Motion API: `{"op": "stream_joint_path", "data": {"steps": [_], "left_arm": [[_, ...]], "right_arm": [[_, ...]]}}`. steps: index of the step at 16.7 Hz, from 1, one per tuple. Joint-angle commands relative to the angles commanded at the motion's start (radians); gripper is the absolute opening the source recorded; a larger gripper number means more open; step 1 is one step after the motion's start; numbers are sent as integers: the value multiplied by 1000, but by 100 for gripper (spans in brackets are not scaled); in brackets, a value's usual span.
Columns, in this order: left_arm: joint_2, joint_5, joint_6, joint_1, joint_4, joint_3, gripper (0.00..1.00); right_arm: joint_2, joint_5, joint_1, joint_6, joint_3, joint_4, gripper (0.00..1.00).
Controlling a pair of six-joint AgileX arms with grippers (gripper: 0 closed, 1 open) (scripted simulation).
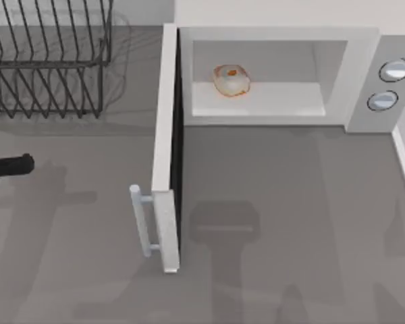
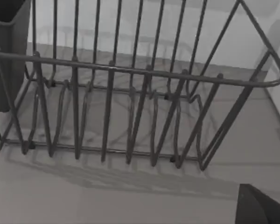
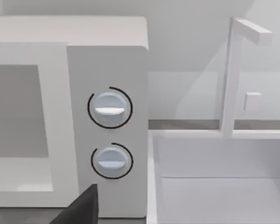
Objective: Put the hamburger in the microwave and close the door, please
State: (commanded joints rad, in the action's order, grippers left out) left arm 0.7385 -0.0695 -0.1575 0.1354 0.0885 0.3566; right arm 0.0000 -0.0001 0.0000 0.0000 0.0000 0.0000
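At the far left of the table I see the black wire dish rack (image 1: 47,61), standing upright with its tines in rows; my left wrist view looks straight into it (image 2: 130,116), with a dark solid holder (image 2: 7,51) at one end of the rack. Nearer than the rack, at the left edge of the top view, the dark tip of my left arm (image 1: 10,167) pokes in over the grey tabletop (image 1: 290,236), well apart from the rack and the oven; I cannot tell how its fingers stand. Moving right, the flat white door (image 1: 166,148) with its dark inner face stands swung wide open, sticking out towards the near side, and its silver bar handle (image 1: 143,223) sits on the left face near the free edge. Right of the door, the large white boxy microwave (image 1: 277,37) shows its pale cavity, and the small round cream hamburger (image 1: 231,80) with orange-brown patches rests on the cavity floor, towards the left side. Further right, the grey side panel carries two round silver-blue knobs (image 1: 389,84), seen close in the right wrist view (image 3: 109,133). Beside the microwave's right stands a white sink basin (image 3: 224,186) with a white tap (image 3: 235,74). A dark finger (image 3: 81,207) of my right gripper edges into that view; its opening I cannot tell.
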Motion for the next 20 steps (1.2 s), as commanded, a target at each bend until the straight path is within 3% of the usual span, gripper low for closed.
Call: {"op": "stream_joint_path", "data": {"steps": [5,9,11,16,20], "left_arm": [[203,-158,-129,246,-408,233,0],[316,-284,-232,411,-614,385,0],[344,-317,-260,449,-652,423,0],[343,-317,-262,449,-651,421,0],[386,-317,-261,449,-548,335,0]], "right_arm": [[0,0,0,0,0,0,100],[0,0,0,0,0,0,100],[0,0,0,0,0,0,100],[0,0,0,0,0,0,100],[0,0,0,0,0,0,100]]}}
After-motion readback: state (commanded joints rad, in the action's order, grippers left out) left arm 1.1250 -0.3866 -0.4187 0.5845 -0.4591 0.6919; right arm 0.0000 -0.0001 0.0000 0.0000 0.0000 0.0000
